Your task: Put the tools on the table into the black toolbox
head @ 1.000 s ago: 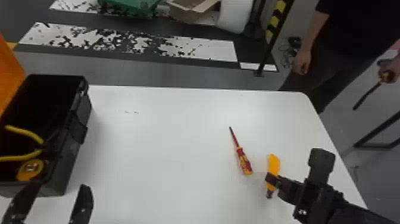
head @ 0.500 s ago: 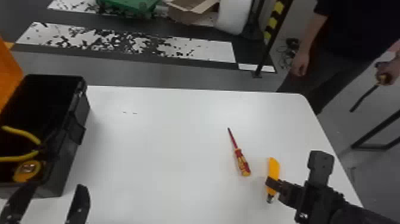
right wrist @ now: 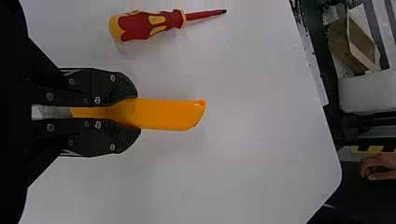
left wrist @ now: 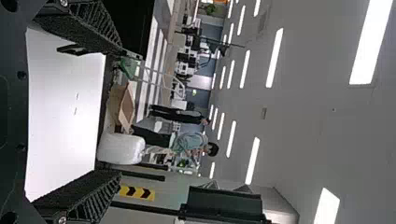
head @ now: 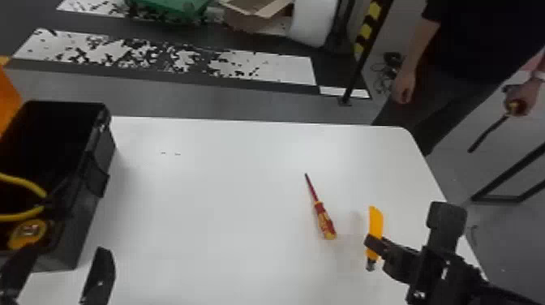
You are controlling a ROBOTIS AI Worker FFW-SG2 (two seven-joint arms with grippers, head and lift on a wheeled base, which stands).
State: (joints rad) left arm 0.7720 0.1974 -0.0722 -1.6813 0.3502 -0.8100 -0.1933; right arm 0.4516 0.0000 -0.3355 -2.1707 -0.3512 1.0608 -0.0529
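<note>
grey floor [head: 243, 106]; green container [head: 170, 10] at eleven o'clock, cardboard box [head: 255, 20] at twelve, striped post [head: 368, 30] at one; ceiling [left wrist: 313, 130] with strip lights [left wrist: 370, 42].

the right gripper [head: 373, 241] has shifted the orange knife [head: 376, 221] slightly away from the screwdriver [head: 325, 221].

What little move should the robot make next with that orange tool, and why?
Probably raise the right gripper a little, bringing the orange tool up with it: the gripper's fingers press on it from both sides, and the black toolbox it should go into stands across the table, on the robot's left.
</note>
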